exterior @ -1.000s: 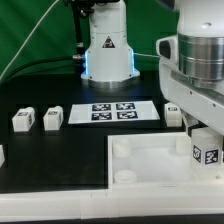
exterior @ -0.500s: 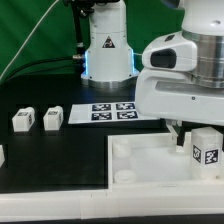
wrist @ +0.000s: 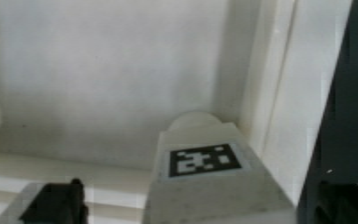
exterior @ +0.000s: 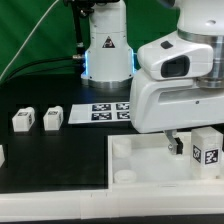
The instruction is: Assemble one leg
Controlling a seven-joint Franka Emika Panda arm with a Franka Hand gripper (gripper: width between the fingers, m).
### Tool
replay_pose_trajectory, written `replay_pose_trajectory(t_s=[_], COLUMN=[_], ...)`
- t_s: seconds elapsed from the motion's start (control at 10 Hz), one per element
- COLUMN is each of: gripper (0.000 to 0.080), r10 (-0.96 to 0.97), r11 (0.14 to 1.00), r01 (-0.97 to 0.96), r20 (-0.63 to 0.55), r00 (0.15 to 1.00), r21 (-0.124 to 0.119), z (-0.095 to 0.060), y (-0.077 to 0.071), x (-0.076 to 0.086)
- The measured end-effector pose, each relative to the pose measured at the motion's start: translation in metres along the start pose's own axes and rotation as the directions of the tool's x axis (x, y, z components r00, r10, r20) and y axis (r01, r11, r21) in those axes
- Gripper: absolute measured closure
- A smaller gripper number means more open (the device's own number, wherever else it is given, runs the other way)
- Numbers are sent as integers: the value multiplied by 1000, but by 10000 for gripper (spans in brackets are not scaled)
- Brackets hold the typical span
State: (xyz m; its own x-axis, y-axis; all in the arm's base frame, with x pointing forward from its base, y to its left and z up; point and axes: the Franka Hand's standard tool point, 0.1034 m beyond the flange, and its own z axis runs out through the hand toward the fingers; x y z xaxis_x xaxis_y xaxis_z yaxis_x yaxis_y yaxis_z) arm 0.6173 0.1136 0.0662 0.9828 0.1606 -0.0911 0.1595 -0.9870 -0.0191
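The large white square plastic tray-like part [exterior: 150, 165] with raised rims fills the worktop's [exterior: 60, 150] front edge; the small white rectangular plastic leg [exterior: 206, 147] with its black-and-white tag stands upright inside it, near the exterior view's right. Rigid, light and probably slick, it seems best pinched across its plain sides. The hand [exterior: 180, 143] hangs over it, fingers apparently apart, with the tray's rim close by; two similar white posts [exterior: 37, 119] stand well apart.

1. You see the arm's base [exterior: 108, 48] as a white tapered column; a black triangular warning sign sits on its front.
2. A blue glow rings the foot of that base.
3. Your wrist housing [exterior: 184, 88] is bulky, smooth white plastic with rounded corners and a grey oval panel on its side.
4. The fingers [exterior: 175, 143] are dark, probably black; the wrist view blurs them.
5. A thin cable [exterior: 38, 33] hangs behind the base.
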Motion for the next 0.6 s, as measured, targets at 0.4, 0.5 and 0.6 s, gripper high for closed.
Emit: replay_pose_trajectory(t_s=[0.4, 0.5, 0.6], gripper=[513, 511, 511], r10=[1, 1, 13], r11=[1000, 1000, 1000], r01=[-1, -1, -13], r20=[0, 0, 0], r00=[1000, 1000, 1000], r21=[0, 0, 1], z=[0, 0, 0], y=[1, 1, 1], x=[0, 0, 0])
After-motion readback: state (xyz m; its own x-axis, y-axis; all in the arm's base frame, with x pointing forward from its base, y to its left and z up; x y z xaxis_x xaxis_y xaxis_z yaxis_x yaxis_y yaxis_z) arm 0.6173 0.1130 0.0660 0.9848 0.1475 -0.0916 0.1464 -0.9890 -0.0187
